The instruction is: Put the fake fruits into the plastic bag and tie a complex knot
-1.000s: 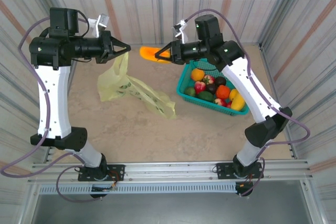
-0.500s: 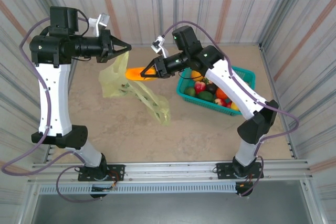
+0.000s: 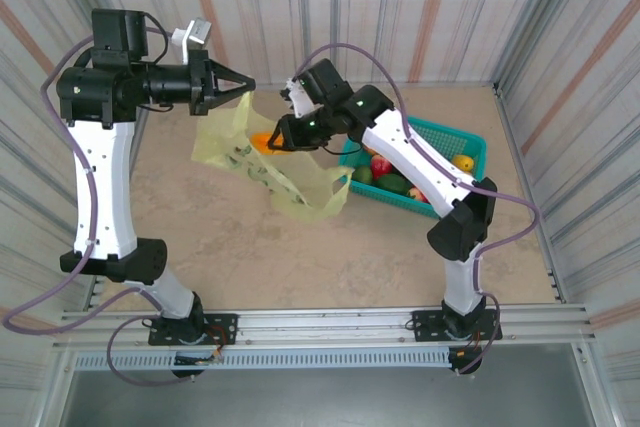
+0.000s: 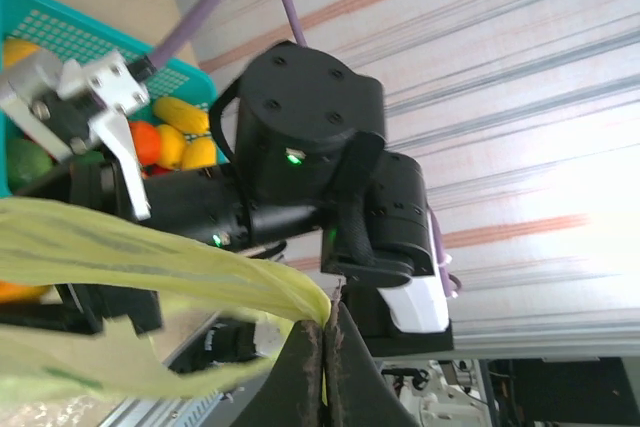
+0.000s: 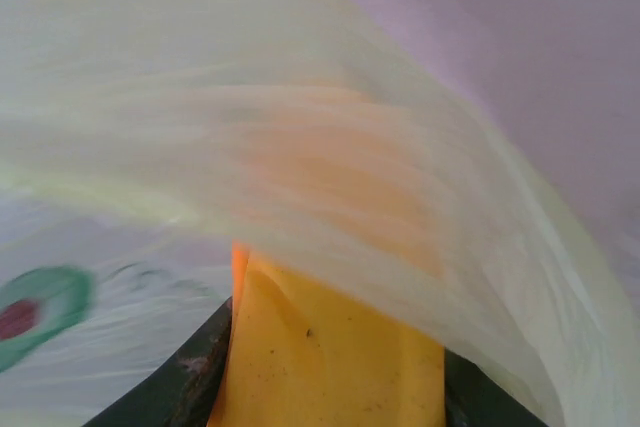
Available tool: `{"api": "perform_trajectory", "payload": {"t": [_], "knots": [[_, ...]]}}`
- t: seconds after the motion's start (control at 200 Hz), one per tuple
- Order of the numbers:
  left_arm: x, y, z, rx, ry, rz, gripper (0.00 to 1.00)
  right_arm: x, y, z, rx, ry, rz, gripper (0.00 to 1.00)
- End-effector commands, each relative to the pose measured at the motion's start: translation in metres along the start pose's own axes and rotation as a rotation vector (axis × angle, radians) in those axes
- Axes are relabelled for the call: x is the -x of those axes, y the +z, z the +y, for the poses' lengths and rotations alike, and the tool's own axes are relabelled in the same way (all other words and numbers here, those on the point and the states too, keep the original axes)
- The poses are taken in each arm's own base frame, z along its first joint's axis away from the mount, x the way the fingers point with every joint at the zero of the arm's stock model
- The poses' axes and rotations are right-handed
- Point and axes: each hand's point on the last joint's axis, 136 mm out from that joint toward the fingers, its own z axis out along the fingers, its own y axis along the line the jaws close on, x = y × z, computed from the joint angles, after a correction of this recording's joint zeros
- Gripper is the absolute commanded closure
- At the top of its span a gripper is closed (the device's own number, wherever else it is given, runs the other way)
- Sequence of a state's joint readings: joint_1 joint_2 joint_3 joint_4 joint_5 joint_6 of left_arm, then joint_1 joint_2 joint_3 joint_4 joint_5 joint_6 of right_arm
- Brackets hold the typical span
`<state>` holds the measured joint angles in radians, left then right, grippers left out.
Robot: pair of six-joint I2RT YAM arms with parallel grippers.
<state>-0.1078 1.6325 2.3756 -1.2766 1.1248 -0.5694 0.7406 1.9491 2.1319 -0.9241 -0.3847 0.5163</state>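
My left gripper [image 3: 245, 87] [image 4: 326, 317] is shut on a handle of the pale yellow-green plastic bag [image 3: 300, 182] [image 4: 150, 257] and holds it up off the table, so the bag hangs down to the right. My right gripper [image 3: 277, 139] [image 5: 335, 352] is shut on a long orange-yellow fake fruit [image 3: 262, 140] [image 5: 330, 357] at the bag's mouth. In the right wrist view the bag's film [image 5: 300, 127] drapes over the fruit's far end. More fake fruits [image 3: 388, 183] lie in the teal basket. No knot is visible.
The teal mesh basket [image 3: 473, 143] [image 4: 60, 22] stands right of the bag, partly under my right arm. Corrugated walls close in the back and both sides. Bare tan table lies in front of the bag.
My right gripper has carried the orange-yellow fruit left, from beside the basket to the bag's mouth. The bag has swung slightly right; the left gripper has barely moved.
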Motion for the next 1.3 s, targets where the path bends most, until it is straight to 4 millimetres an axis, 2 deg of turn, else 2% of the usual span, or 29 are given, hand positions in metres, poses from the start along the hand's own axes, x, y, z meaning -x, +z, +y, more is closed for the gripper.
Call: {"api": "perform_trajectory", "payload": {"t": [0.0,0.065,0.145,0.215,0.27,0.366,0.441,0.581,0.651,0.681,0.721,0.791,0.907,0.987,1.082,1.197,1.297], "knots": [[-0.012,-0.010,-0.026,-0.087,0.024,0.019,1.00,0.009,-0.003,-0.071,-0.187,0.179,-0.023,0.70],[-0.014,-0.010,-0.028,-0.098,0.021,0.023,1.00,0.002,0.001,-0.088,-0.218,0.221,0.001,0.70],[-0.016,-0.012,-0.029,-0.099,0.015,0.021,1.00,-0.008,0.005,-0.101,-0.265,0.211,0.029,0.70],[-0.017,-0.014,-0.031,-0.099,0.009,0.015,1.00,-0.015,0.010,-0.103,-0.259,0.199,0.056,0.64],[-0.016,-0.014,-0.029,-0.089,-0.006,0.009,1.00,-0.018,0.013,-0.097,-0.224,0.191,0.067,0.56],[-0.016,-0.007,-0.017,-0.013,-0.031,-0.021,1.00,-0.020,0.014,-0.084,-0.179,0.146,0.069,0.27],[-0.020,0.008,-0.007,0.024,-0.034,-0.012,1.00,-0.023,0.013,-0.080,-0.187,0.105,0.069,0.20],[-0.023,0.034,0.009,0.057,-0.054,-0.016,1.00,-0.029,0.012,-0.091,-0.221,0.101,0.083,0.18],[-0.021,0.041,0.018,0.070,-0.075,-0.048,1.00,-0.034,0.016,-0.098,-0.221,0.102,0.102,0.18],[-0.018,0.043,0.024,0.076,-0.089,-0.071,1.00,-0.034,0.018,-0.095,-0.192,0.087,0.103,0.18],[-0.012,0.044,0.029,0.080,-0.102,-0.121,1.00,-0.044,0.028,-0.096,-0.179,0.064,0.122,0.18],[0.002,0.046,0.029,0.043,-0.094,-0.204,1.00,-0.048,0.037,-0.094,-0.168,0.043,0.122,0.17],[0.011,0.062,0.041,0.063,-0.063,-0.234,1.00,-0.050,0.041,-0.093,-0.161,0.060,0.121,0.19],[0.008,0.074,0.050,0.088,-0.067,-0.227,1.00,-0.046,0.032,-0.091,-0.177,0.032,0.072,0.20],[-0.004,0.085,0.041,0.099,-0.010,-0.228,1.00,-0.037,0.014,-0.083,-0.152,0.025,0.000,0.21],[-0.021,0.084,0.033,0.114,0.034,-0.202,1.00,-0.030,-0.008,-0.075,-0.107,0.051,-0.062,0.20],[-0.035,0.081,0.035,0.129,0.041,-0.159,1.00,-0.034,-0.018,-0.071,-0.044,0.104,-0.060,0.20]]}}
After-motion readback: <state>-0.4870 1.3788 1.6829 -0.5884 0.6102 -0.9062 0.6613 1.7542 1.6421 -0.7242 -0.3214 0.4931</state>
